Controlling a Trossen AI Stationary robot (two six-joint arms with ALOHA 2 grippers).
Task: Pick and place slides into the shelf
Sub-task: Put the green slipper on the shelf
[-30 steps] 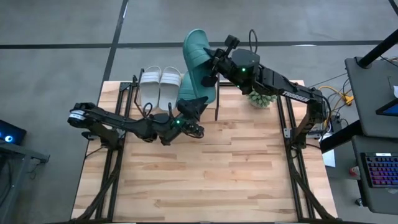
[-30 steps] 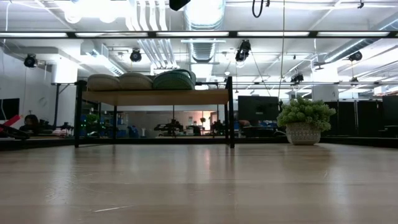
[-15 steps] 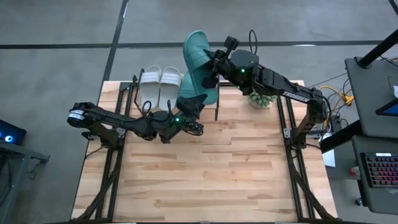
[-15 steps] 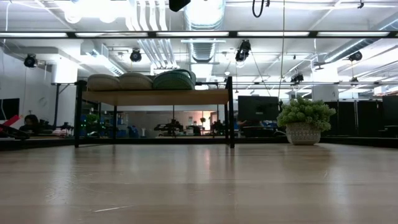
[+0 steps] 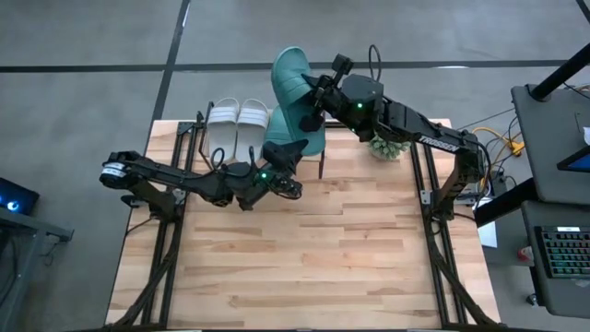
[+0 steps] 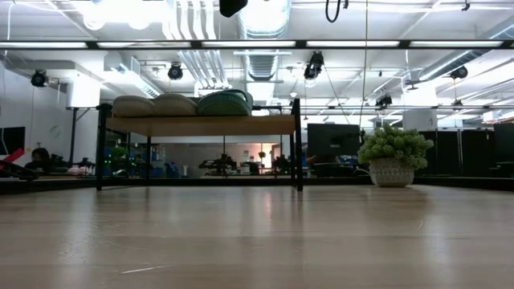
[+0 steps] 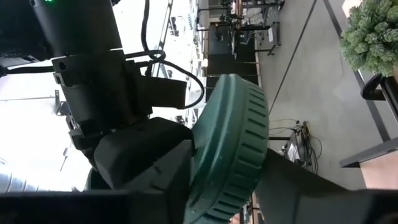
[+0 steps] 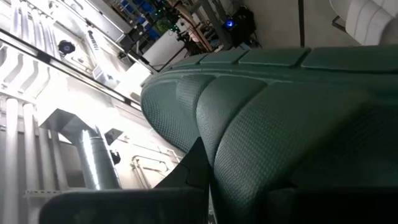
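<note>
Two white slides [image 5: 238,128], teal ribbed slide [image 5: 293,88], light wooden shelf [image 6: 201,125]

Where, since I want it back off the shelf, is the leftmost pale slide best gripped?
Probably by its wide strap: the leftmost pale slide lies sole-down on the shelf, the other pale slide close beside it, so come from above on the table side, one finger under the strap.

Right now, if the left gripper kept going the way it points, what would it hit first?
Probably the teal slide held up by the right gripper: it fills the left wrist view dead ahead. The left gripper sits at the shelf; depth is unclear.
</note>
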